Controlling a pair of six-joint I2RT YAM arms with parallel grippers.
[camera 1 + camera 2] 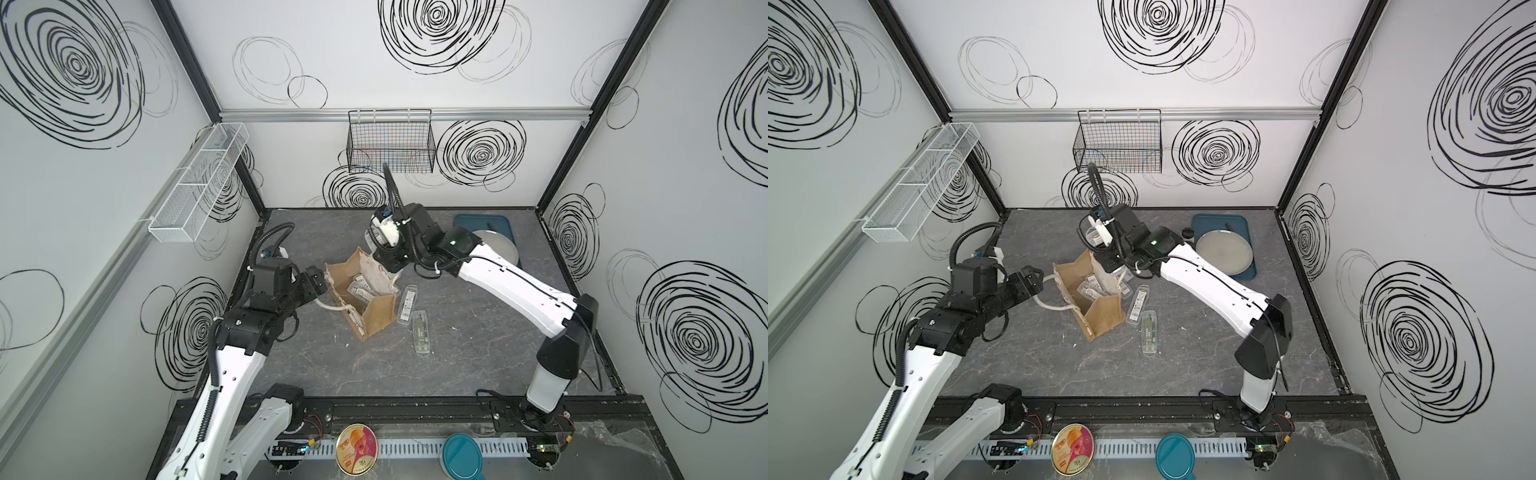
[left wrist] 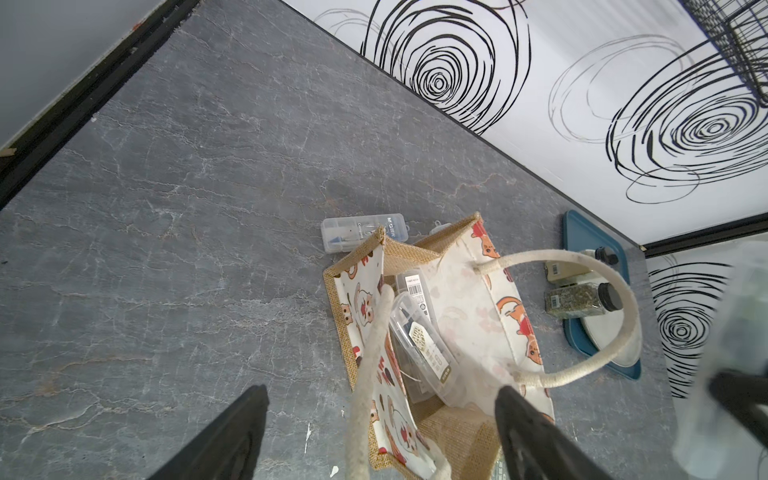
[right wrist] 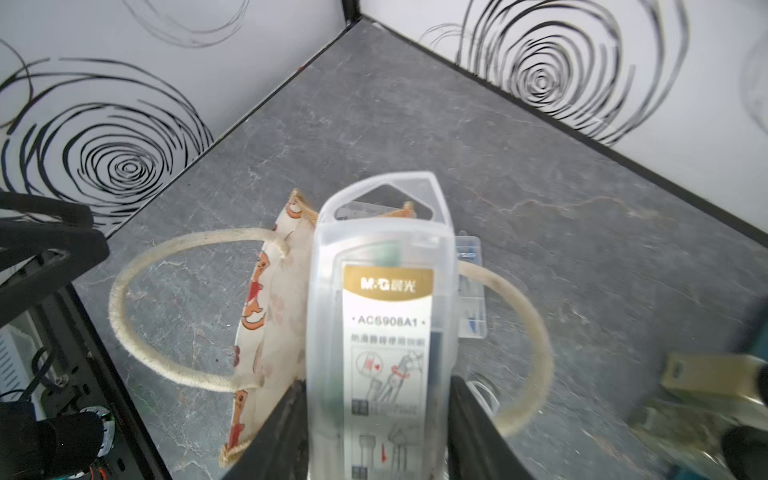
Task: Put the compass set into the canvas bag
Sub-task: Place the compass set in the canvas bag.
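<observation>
The compass set (image 3: pixel 386 311), a long clear case, is hanging just over the canvas bag (image 3: pixel 270 316), which is standing open on the tabletop (image 1: pixel 332 365). Its long axis is running in line with the fingers, the tab end pointing away from the wrist toward the bag's mouth. The right gripper (image 3: pixel 376 419) is pinching it across its width. The left gripper (image 2: pixel 380 392) is spread wide around a rope handle (image 2: pixel 370 365), gripping nothing.
</observation>
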